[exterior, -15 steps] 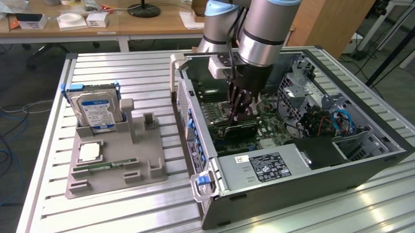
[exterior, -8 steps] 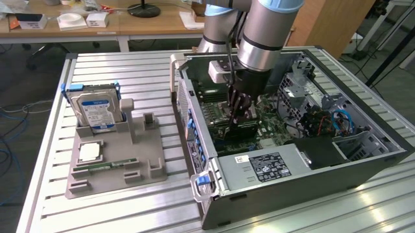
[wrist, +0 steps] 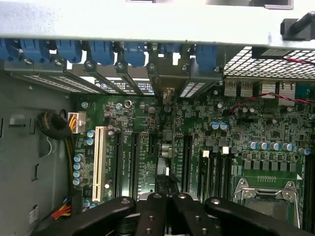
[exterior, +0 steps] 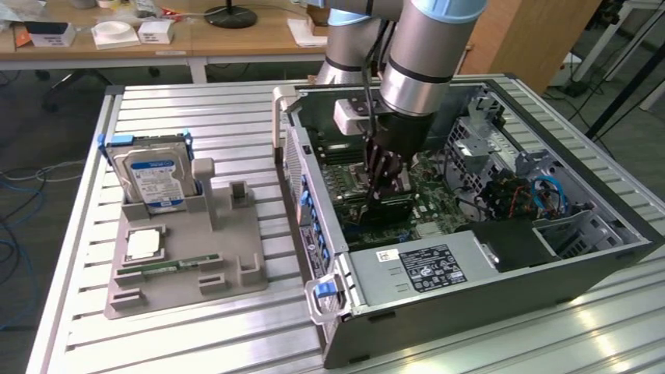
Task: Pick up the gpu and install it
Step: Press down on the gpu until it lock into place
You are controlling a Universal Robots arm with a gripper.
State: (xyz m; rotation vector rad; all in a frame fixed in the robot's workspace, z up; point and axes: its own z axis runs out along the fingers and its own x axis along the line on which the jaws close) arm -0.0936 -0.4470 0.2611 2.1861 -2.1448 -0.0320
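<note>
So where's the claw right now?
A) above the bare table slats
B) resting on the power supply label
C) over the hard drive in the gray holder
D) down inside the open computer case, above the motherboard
D: the claw hangs inside the open computer case, its fingers over the motherboard slots.

The arm (exterior: 428,47) was a thick silver-grey tube ringed by a black band, with a light-blue cap above. A white box (exterior: 353,117) sat beside the wrist. Below, the black end effector (exterior: 387,183) had jointed links studded with small silver screws (wrist: 153,196).
</note>
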